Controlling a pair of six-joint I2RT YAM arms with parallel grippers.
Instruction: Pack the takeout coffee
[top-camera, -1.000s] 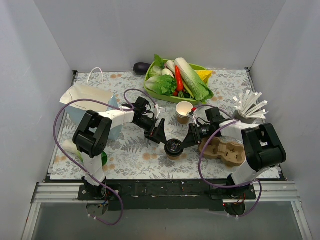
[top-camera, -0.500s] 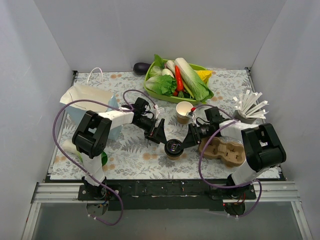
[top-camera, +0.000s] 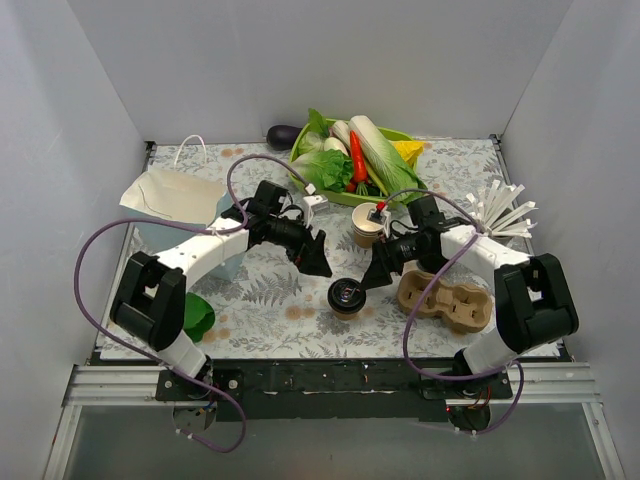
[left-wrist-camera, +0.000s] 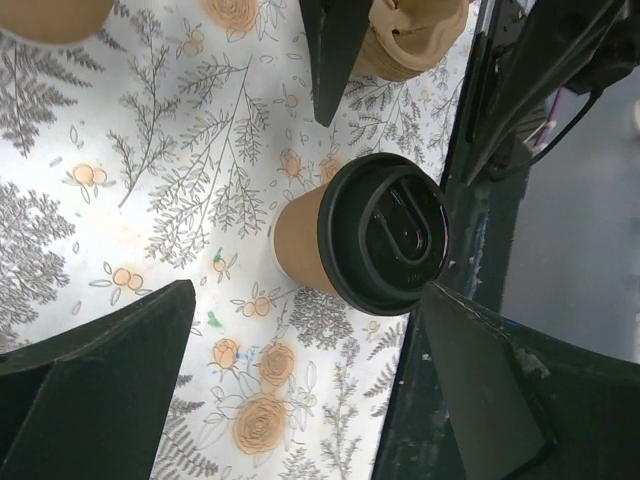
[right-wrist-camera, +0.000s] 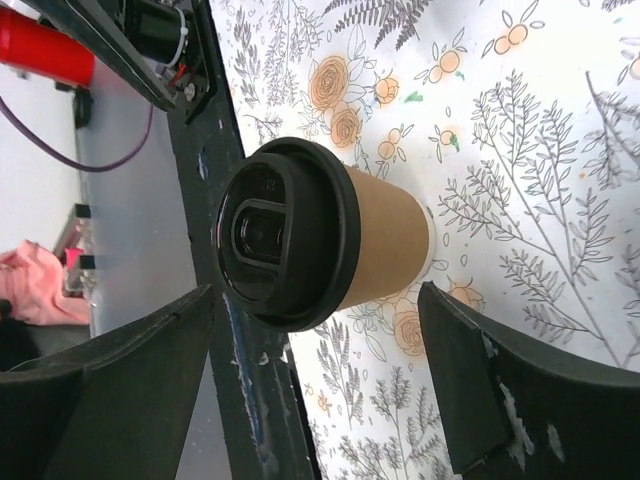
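We see the takeout coffee (top-camera: 347, 296) standing upright on the bench (top-camera: 262, 292), close to the middle of its near edge. Our left end effector (top-camera: 319, 264) and right end effector (top-camera: 373, 275) flank it, each with fingers spread apart, gripping nothing.

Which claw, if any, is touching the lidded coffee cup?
Apart: neither. The top view shows tablecloth between the takeout coffee and the left gripper.

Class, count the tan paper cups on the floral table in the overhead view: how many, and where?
At least 3. A black-lidded tan paper cup stands front centre. A stack of unlidded tan paper cups stands behind it, near the green vegetable tray. Others might be hidden from view.
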